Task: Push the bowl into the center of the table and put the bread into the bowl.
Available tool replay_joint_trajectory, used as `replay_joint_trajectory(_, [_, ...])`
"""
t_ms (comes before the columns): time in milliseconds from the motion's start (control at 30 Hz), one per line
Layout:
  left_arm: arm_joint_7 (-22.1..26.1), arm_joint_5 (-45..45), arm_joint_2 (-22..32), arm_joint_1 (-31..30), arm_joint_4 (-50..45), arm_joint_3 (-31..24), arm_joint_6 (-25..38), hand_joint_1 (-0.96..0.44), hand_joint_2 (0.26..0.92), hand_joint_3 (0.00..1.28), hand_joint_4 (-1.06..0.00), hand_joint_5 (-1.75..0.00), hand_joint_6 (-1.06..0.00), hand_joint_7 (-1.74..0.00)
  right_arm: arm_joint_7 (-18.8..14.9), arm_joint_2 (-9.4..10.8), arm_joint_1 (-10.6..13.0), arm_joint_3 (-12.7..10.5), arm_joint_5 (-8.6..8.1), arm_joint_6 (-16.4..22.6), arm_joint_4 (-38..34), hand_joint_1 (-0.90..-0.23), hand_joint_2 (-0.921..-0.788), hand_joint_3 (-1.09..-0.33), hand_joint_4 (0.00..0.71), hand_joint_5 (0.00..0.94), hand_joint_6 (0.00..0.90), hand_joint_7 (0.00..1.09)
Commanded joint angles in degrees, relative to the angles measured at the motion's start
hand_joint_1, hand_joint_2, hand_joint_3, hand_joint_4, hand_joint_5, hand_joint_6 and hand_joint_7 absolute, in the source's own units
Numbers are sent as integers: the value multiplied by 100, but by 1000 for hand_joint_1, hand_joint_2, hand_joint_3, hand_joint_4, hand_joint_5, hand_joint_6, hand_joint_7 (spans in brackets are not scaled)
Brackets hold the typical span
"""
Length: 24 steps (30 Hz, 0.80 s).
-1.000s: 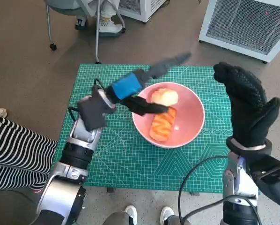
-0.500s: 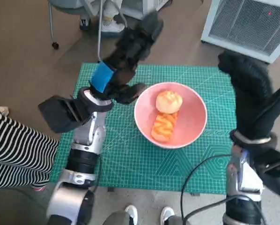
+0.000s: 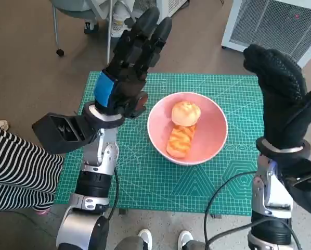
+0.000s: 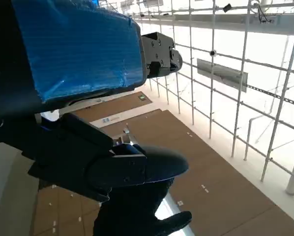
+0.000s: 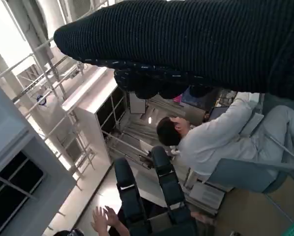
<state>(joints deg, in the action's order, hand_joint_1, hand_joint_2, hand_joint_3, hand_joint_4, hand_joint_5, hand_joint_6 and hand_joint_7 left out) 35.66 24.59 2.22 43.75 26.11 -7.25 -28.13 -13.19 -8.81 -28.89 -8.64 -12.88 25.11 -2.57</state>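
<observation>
Bread (image 3: 182, 127) looks soft, light, crushable; best taken gently across its sides. Bowl (image 3: 214, 136) looks rigid, smooth. Left hand (image 3: 128, 67) and right hand (image 3: 283, 101) are raised, fingers extended, empty.

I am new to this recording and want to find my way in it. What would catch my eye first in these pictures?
First, the pink bowl near the middle of the green mat, with two pieces of bread lying in it. Then the two raised hands: the left hand with blue tape, to the left of the bowl, and the gloved right hand at the table's right edge, both holding nothing.
</observation>
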Motion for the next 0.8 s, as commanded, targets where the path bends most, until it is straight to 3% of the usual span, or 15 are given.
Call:
replay_joint_trajectory(33, [157, 363, 25, -56, 143, -288, 43, -826, 921, 408, -58, -25, 0, -356, 129, -2, -258, 52, 187, -131, -185, -691, -921, -782, 250, 0, 128, 424])
replay_joint_trajectory(267, [245, 406, -45, -68, 272, -409, -113, -813, 921, 330, -103, -40, -8, -366, 111, 3, -382, 61, 218, -138, -359, -704, -921, -779, 242, 0, 124, 419])
replay_joint_trajectory(800, [92, 29, -21, -165, 432, -419, -550, -801, 921, 342, -123, -33, -23, -345, 42, -6, -402, 90, 151, -174, -468, -700, -921, -778, 238, 0, 123, 413])
